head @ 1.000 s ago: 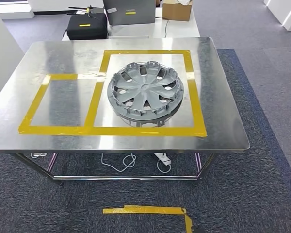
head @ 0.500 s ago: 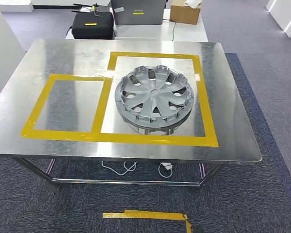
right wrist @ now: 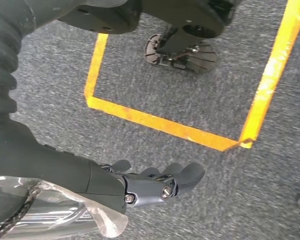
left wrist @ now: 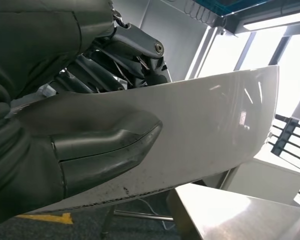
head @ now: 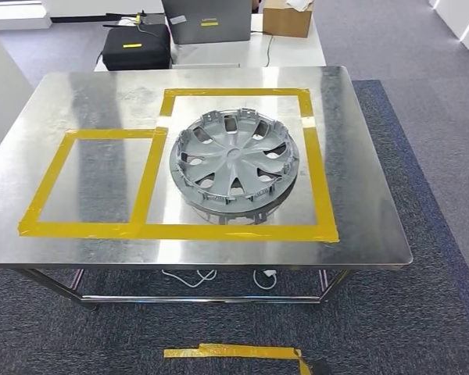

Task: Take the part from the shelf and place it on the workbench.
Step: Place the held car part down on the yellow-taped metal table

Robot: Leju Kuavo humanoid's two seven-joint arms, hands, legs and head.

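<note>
Left hand (left wrist: 65, 150) grips a white panel (left wrist: 201, 125); right hand (right wrist: 152, 185) hangs empty, fingers straight. View has moved closer; workbench (head: 362, 195) lies ahead, placement pending.

- The head camera is looking forward and down from high on the robot, standing back far enough to be taking in the whole steel tabletop (head: 362, 156), its yellow tape squares (head: 320, 180) and the grey carpet (head: 420, 328) beneath.
- The left wrist camera is sitting close behind the left robot hand (left wrist: 103, 150), facing along a white curved panel (left wrist: 216, 125) towards bright windows, with a corner of the tabletop (left wrist: 231, 215) shared with the head view.
- The right wrist camera is pointing down past the right robot hand (right wrist: 152, 185) at the carpet (right wrist: 178, 90) and its floor tape (right wrist: 160, 122).
</note>
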